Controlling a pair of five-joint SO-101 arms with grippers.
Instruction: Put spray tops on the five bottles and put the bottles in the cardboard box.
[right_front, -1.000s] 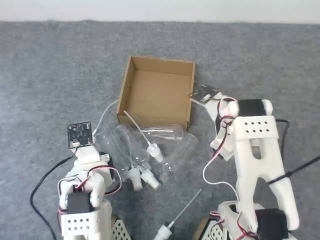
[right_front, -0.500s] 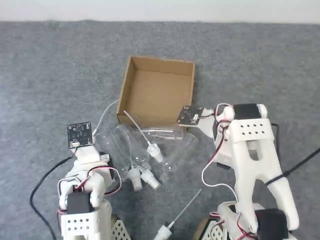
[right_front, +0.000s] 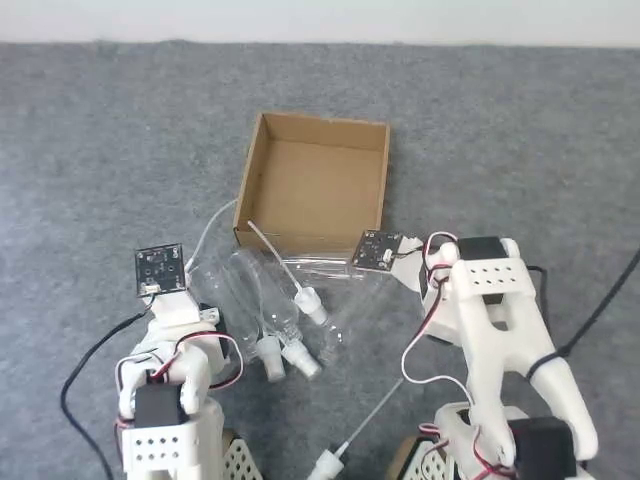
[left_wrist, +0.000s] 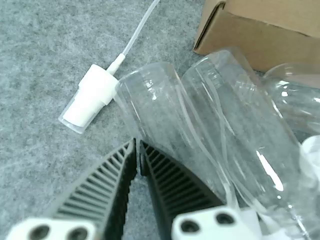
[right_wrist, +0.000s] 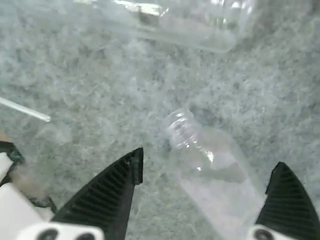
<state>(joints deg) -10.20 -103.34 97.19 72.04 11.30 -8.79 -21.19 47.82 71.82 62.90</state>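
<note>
The open cardboard box (right_front: 315, 185) stands at the table's middle back, with nothing inside. Clear bottles (right_front: 285, 295) lie in a heap just in front of it, two with white spray tops (right_front: 271, 356). My right gripper (right_wrist: 209, 165) hangs open over a capless clear bottle (right_wrist: 212, 165), one finger on each side of it, not touching. My left gripper (left_wrist: 136, 149) is shut and holds nothing, beside two clear bottles (left_wrist: 170, 120). A loose white spray top (left_wrist: 90, 97) lies on the carpet close to it.
Another loose spray top (right_front: 328, 463) with a long tube lies at the front edge between the arm bases. The box's corner (left_wrist: 260, 25) sits just beyond the bottles in the left wrist view. Grey carpet (right_front: 100, 140) covers the table.
The right arm has come down and turned its gripper, so its wrist now hangs over the right end of the bottle heap. The left arm has kept still.
</note>
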